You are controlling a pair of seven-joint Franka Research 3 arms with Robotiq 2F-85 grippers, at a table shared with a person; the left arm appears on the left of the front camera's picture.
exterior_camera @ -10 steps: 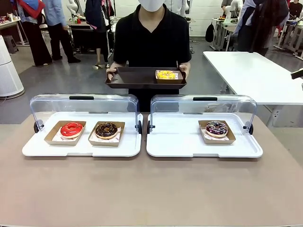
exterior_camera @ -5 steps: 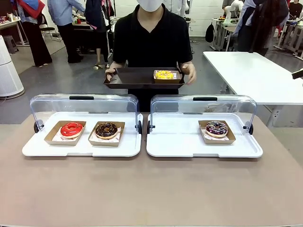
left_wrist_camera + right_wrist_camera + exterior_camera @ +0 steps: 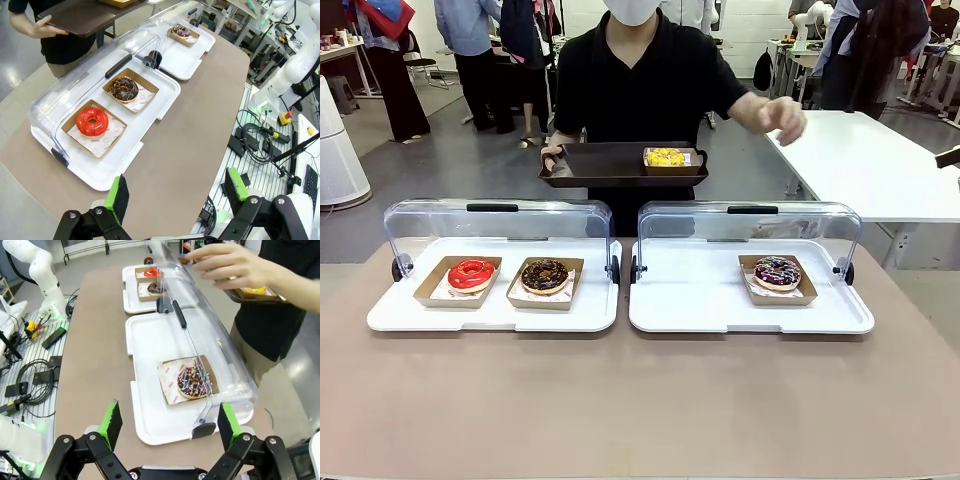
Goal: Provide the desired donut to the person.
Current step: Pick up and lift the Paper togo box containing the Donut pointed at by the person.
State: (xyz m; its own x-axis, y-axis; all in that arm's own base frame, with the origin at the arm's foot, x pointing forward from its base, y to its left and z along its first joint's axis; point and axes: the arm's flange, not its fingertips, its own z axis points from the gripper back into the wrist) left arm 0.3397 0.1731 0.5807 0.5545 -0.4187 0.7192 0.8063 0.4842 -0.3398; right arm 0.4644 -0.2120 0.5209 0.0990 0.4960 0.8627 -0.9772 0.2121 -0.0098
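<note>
Brown table (image 3: 640,400) lay between robot and person (image 3: 640,90). Both the left gripper (image 3: 175,192) and right gripper (image 3: 169,426) gaped wide, empty. Best to hold off until the person's raised hand (image 3: 778,117), upper right, settled on a pick. Glossy red donut (image 3: 471,273) sat lower left, chocolate donut (image 3: 544,274) just beside it, dark sprinkled donut (image 3: 777,271) right of centre, each in a brown box.

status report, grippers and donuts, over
Left gripper open, empty; right gripper open, empty. Red donut, chocolate donut, sprinkled donut untouched. Person's free hand out toward right case; choice unclear.
</note>
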